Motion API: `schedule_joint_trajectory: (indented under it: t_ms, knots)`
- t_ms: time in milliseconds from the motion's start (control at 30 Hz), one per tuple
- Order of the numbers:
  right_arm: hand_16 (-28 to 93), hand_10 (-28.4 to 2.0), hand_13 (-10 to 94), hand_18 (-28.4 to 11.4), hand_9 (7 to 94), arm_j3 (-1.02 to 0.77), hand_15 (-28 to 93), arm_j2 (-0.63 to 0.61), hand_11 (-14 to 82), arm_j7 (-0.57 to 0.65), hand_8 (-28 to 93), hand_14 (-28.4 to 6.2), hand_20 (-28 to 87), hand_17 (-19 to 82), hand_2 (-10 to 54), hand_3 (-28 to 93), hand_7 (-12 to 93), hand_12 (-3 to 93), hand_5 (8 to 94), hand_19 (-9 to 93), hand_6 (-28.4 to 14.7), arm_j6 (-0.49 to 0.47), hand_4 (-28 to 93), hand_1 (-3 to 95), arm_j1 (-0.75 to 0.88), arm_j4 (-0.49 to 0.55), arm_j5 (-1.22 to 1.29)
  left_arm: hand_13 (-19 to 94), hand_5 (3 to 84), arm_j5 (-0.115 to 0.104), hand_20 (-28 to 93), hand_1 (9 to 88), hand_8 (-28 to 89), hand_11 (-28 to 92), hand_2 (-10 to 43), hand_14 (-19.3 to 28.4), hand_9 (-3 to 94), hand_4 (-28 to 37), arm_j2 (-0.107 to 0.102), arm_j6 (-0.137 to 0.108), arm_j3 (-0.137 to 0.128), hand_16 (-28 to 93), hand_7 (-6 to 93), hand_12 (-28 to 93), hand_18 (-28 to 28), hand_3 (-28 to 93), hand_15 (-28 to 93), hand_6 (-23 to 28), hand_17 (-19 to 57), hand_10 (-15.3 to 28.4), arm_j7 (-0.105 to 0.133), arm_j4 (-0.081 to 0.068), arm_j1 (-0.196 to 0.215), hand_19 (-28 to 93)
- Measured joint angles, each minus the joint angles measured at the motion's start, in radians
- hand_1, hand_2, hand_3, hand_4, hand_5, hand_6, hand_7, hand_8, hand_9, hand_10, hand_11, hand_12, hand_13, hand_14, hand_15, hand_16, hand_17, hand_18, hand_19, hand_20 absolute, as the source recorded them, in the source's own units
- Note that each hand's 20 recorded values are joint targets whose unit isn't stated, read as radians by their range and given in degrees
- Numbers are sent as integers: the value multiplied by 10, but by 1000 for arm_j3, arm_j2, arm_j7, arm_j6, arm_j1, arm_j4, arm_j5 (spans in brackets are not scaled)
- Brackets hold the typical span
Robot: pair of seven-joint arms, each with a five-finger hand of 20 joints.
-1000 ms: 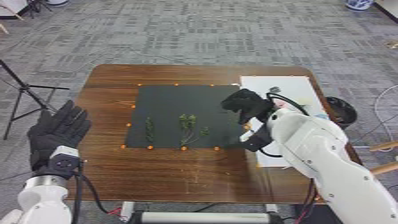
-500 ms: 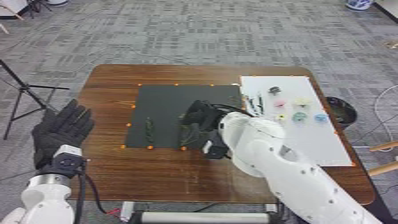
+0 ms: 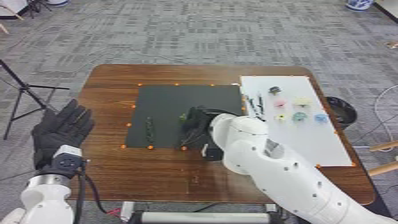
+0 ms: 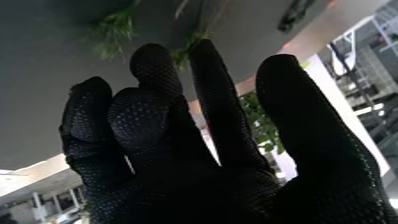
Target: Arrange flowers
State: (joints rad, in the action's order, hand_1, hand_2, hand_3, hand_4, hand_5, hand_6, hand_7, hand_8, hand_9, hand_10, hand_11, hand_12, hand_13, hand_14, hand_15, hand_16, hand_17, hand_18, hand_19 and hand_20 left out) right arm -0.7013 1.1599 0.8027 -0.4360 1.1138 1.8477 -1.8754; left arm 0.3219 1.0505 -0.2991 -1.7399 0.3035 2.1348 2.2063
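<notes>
Your left hand (image 3: 62,131) is relaxed, its fingers straight, at the table's (image 3: 102,170) left edge. Next, a green sprig (image 3: 149,131) lies on the black mat (image 3: 164,100). Your right hand (image 3: 201,122) is over the mat, partly open, fingers curled, near leafy stems (image 4: 114,31). Farther right, pink (image 3: 280,103), yellow (image 3: 282,117) and blue flowers (image 3: 321,118) lie on the white sheet (image 3: 311,145).

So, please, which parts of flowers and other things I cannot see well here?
- Head view: part of the middle sprig, hidden by the right hand.
- Right wrist view: part of the leaves, covered by the same hand.
- Head view: single petals of the flowers, too small.
- Head view: the bin's near side, partly behind the table.
</notes>
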Motion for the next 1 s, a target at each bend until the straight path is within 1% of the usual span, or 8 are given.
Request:
schedule_joint_trajectory:
  t_ms: [333,400,467,500,567,667,767,1000]
  knots:
    - [485,-247,554,-266,498,76,796,16,508,-15,-90,-207,401,294,153,689,83,428,551,845,-38,-44,-140,271,-47,-31,-26,226,416,0,75,240,-78,215,170,157,315,-283,-6,0,-4,-51,85,80,133,710,245,106,-83,168,1,6,6,353]
    - [485,-246,554,-267,496,83,796,17,504,-25,-91,-207,401,294,133,693,86,424,549,844,-35,-50,-140,287,-50,-32,-33,226,416,0,75,240,-78,215,171,157,315,-283,-7,1,-5,-52,85,80,133,710,246,106,-83,168,1,7,6,353]
    - [483,-242,551,-265,494,92,795,16,497,-36,-92,-204,400,292,89,698,94,416,552,841,-32,-52,-152,306,-52,-32,-46,227,416,-1,75,241,-79,216,171,157,315,-283,-6,1,-7,-52,85,80,133,709,246,106,-83,168,1,8,9,353]
    - [476,-236,544,-261,498,98,786,15,462,-42,-94,-203,396,286,79,703,99,390,554,829,-30,-51,-158,309,-54,-32,-56,226,416,-1,75,241,-79,216,171,157,315,-283,-6,1,-8,-52,86,80,133,709,246,106,-83,169,1,8,10,353]
    - [434,-215,530,-253,523,119,757,9,325,-62,-99,-199,382,275,68,713,102,287,558,801,-33,-46,-176,313,-62,-33,-94,226,416,-1,75,240,-79,216,171,157,315,-283,-6,1,-9,-53,86,80,133,710,247,106,-83,169,1,9,13,353]
    - [381,-197,530,-251,541,158,724,-9,214,-131,-98,-192,375,271,72,711,94,221,574,793,-55,-36,-182,321,-75,-36,-181,226,416,-1,75,240,-79,217,171,156,315,-283,-6,1,-10,-53,85,81,133,710,248,106,-83,169,1,9,17,353]
    - [353,-191,527,-249,544,169,703,-24,173,-192,-98,-185,374,272,79,709,92,203,583,793,-66,-31,-181,323,-77,-38,-217,226,416,-1,75,241,-79,217,171,157,315,-283,-6,1,-10,-54,85,81,133,709,248,106,-83,169,1,9,19,353]
    - [327,-191,531,-246,550,157,689,-37,151,-186,-100,-176,372,273,86,710,81,185,594,792,-87,-19,-179,320,-76,-31,-164,225,415,-1,75,241,-79,217,171,157,315,-283,-5,1,-10,-54,86,80,133,710,248,105,-83,168,0,9,19,353]
